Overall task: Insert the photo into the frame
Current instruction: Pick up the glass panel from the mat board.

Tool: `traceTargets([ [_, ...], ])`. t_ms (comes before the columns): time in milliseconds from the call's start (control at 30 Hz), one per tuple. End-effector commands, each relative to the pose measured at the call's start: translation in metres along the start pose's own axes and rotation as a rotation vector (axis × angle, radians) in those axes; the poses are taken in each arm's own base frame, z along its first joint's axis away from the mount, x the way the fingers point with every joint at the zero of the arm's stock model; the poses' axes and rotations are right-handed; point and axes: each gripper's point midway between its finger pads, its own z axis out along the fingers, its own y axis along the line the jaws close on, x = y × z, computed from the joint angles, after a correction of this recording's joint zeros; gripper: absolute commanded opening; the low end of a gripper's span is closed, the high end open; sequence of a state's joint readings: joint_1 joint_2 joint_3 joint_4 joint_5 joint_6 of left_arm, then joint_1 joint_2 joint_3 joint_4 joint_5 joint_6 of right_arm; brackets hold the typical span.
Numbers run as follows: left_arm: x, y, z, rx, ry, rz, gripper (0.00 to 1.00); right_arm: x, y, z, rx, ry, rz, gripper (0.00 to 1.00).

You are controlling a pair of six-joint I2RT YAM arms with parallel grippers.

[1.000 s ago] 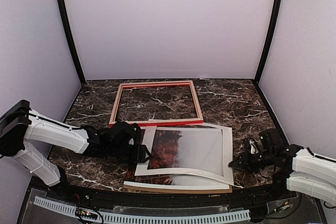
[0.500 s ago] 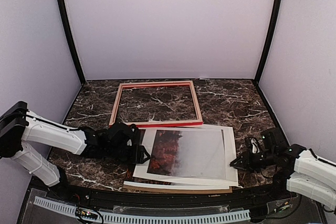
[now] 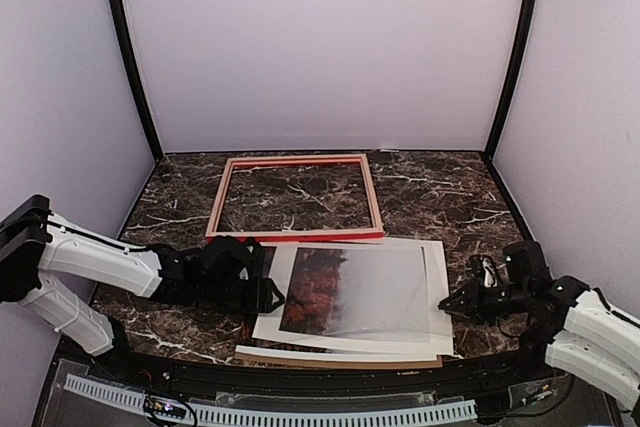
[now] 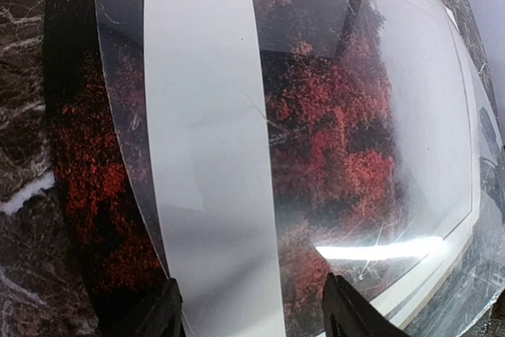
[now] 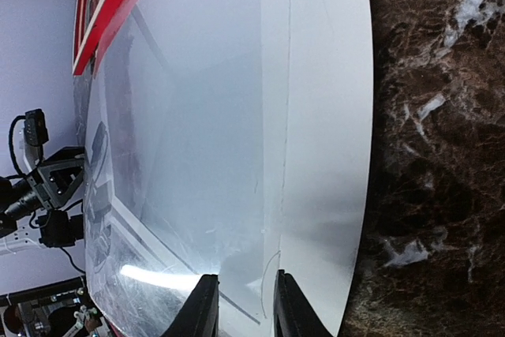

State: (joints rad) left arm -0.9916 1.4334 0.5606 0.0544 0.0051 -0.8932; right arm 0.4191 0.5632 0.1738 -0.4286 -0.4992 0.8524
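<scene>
Marble table (image 3: pixel 440 187), left gripper (image 3: pixel 274 294) low at photo (image 3: pixel 316 287) edge, right gripper (image 3: pixel 448 304) opposite

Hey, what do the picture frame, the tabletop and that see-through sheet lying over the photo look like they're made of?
Frame: looks like pale wood with a red painted front; pale sides show.
Tabletop: dark brown marble or marble-look laminate, white veins.
Clear sheet: probably thin plastic; glossy glare streak, photo visible through it.
</scene>
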Motion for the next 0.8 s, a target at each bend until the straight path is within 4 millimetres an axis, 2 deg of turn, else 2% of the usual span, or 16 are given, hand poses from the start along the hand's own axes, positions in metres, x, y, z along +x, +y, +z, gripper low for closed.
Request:
traceTargets([
  [0,0.059,0.052,0.001,-0.162,0.199,-0.020,0.64,-0.002,0.031,-0.007,-0.129,-0.004,-0.002,0.26],
  [267,0.064,0.059,-0.001,-0.177,0.206,-0.029,0.64,0.002,0.042,-0.009,-0.212,0.012,0.041,0.27],
  [633,0.069,0.068,-0.001,-0.209,0.215,-0.029,0.64,0.000,0.046,-0.019,-0.192,-0.003,0.127,0.26],
  [767,0.073,0.074,-0.001,-0.229,0.222,-0.028,0.64,-0.003,0.046,-0.023,-0.185,-0.024,0.174,0.30],
])
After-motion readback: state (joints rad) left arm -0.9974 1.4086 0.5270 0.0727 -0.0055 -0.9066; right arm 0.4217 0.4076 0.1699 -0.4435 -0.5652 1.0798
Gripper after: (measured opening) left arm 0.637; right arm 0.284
